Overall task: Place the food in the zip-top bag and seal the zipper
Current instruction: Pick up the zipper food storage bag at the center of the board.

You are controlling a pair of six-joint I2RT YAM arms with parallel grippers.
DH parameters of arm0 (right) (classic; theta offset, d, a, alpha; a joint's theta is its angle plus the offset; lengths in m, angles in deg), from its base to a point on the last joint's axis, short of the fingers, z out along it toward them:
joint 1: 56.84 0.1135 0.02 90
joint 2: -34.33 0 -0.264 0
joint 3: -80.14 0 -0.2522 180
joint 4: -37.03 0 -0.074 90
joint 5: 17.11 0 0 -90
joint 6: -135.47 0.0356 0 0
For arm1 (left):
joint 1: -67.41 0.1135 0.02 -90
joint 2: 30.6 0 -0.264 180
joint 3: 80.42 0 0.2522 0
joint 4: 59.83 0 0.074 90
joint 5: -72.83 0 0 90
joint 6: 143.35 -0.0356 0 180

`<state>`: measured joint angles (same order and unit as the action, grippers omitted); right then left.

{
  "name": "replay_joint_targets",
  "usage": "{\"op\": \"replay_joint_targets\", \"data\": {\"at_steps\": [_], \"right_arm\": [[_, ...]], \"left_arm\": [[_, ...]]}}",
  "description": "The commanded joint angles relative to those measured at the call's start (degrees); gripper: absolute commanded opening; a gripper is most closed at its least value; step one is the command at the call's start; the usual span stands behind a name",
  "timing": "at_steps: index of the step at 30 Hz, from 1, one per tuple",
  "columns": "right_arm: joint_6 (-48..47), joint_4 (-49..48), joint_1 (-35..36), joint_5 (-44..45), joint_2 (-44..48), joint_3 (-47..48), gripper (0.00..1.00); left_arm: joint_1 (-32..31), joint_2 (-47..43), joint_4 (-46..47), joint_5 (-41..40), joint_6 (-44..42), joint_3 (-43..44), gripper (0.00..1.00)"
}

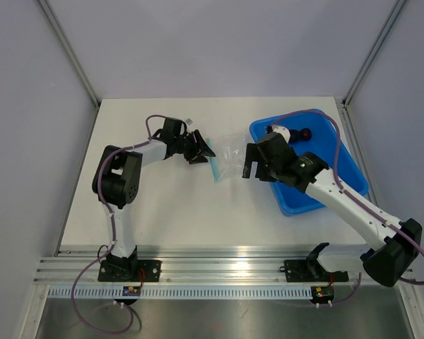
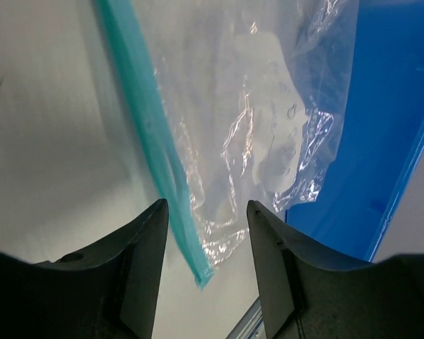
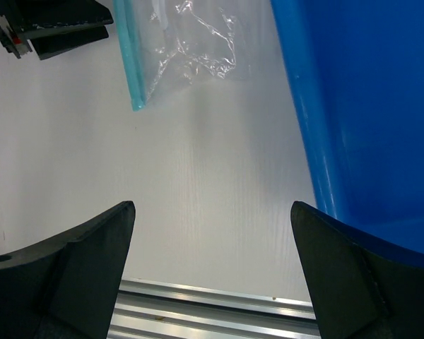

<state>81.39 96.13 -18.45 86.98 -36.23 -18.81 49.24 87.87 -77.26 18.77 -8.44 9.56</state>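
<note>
A big blue plastic tray [image 1: 346, 164] sits on the white table [image 1: 162, 212]. Just left of the tray lies the clear crumpled zip-top bag [image 1: 230, 154]. The right gripper [image 3: 212, 212] hangs by the tray's left wall, jaws wide apart. Further left, the left gripper [image 2: 207, 208] has its jaws apart, with the end of the bag's thin teal zipper strip [image 2: 152, 134] between them. A dark round food piece [image 1: 306, 133] lies in the tray's far end.

white table [image 1: 198, 212], pale grey walls [image 1: 219, 42], aluminium rail [image 1: 219, 268]

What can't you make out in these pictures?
- Food count: top view, right arm covers part of the blue tray; one dark piece shows clearly.
- Whether the zipper is sealed: too fine in every view.
- The zip-top bag, far end: cut off by the left wrist frame.
</note>
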Motion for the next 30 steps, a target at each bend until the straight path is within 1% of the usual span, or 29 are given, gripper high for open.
{"op": "replay_joint_targets", "data": {"at_steps": [1, 2, 3, 4, 5, 6, 7, 8, 9, 10, 11, 12, 13, 15, 16, 17, 22, 28, 30], "right_arm": [[-3.21, 1.5, 5.45, 9.01, -5.09, 7.05, 0.99], [-3.92, 2.2, 7.03, 10.86, -8.85, 10.46, 0.98], [-4.71, 3.42, 9.14, 14.01, -11.06, 12.15, 0.97], [-6.37, 3.87, 10.03, 15.34, -15.52, 13.99, 0.95], [-7.17, 4.22, 10.65, 16.4, -17.83, 17.49, 0.94], [-8.92, 4.58, 11.43, 18.06, -20.29, 19.27, 0.93], [-9.72, 4.84, 11.44, 18.69, -25.01, 22.77, 0.9], [-10.51, 5.02, 11.7, 19.48, -27.5, 24.54, 0.89], [-11.83, 5.19, 11.71, 20.88, -29.87, 26.3, 0.88], [-12.62, 5.37, 11.79, 21.42, -34.51, 28.14, 0.88], [-13.24, 5.63, 11.79, 21.77, -36.9, 32.08, 0.87], [-14.46, 6.07, 11.88, 22.64, -39.19, 34.21, 0.87], [-15.0, 6.33, 11.79, 23.17, -43.56, 38.23, 0.87], [-16.75, 7.04, 11.79, 23.53, -47.8, 42.47, 0.88], [-17.37, 7.04, 11.79, 23.44, -51.48, 44.32, 0.88], [-17.9, 7.13, 11.88, 23.79, -53.34, 47.73, 0.88], [-20.71, 7.74, 11.71, 28.09, -62.92, 56.18, 0.86], [-22.91, 8.1, 11.79, 30.12, -69.87, 60.94, 0.83], [-23.09, 8.36, 11.62, 31.43, -71.37, 62.35, 0.81]], "left_arm": [[2.61, -10.27, 2.08, -2.98, -0.61, -3.0, 0.52], [3.4, -11.67, -0.71, -3.33, -1.39, -3.54, 0.52], [5.5, -13.43, -2.73, -4.38, -2.1, -3.8, 0.52], [6.56, -16.75, -5.1, -5.44, -2.89, -3.89, 0.52], [9.01, -18.7, -10.26, -7.88, -4.37, -3.98, 0.53], [10.34, -20.46, -12.49, -8.95, -5.0, -4.15, 0.53], [11.74, -23.87, -16.43, -9.92, -5.79, -4.59, 0.54], [14.54, -25.47, -18.21, -11.32, -6.14, -4.94, 0.54], [15.96, -26.97, -19.62, -11.77, -6.58, -5.29, 0.6], [17.19, -29.85, -23.02, -12.64, -7.54, -5.73, 0.63], [18.08, -31.01, -24.28, -14.04, -8.07, -6.09, 0.64], [19.83, -32.24, -25.33, -14.58, -8.77, -6.44, 0.67], [20.28, -33.47, -27.08, -14.93, -9.91, -7.4, 0.68], [20.63, -36.29, -27.98, -15.73, -10.8, -8.63, 0.71], [20.72, -36.99, -28.59, -15.9, -11.5, -9.16, 0.75], [20.72, -37.7, -28.68, -16.17, -11.68, -10.21, 0.75], [20.81, -39.28, -28.42, -14.5, -12.12, -13.11, 0.75], [20.81, -39.73, -28.33, -13.8, -13.0, -14.88, 0.76], [20.81, -39.81, -28.24, -13.53, -13.0, -15.14, 0.76]]}}
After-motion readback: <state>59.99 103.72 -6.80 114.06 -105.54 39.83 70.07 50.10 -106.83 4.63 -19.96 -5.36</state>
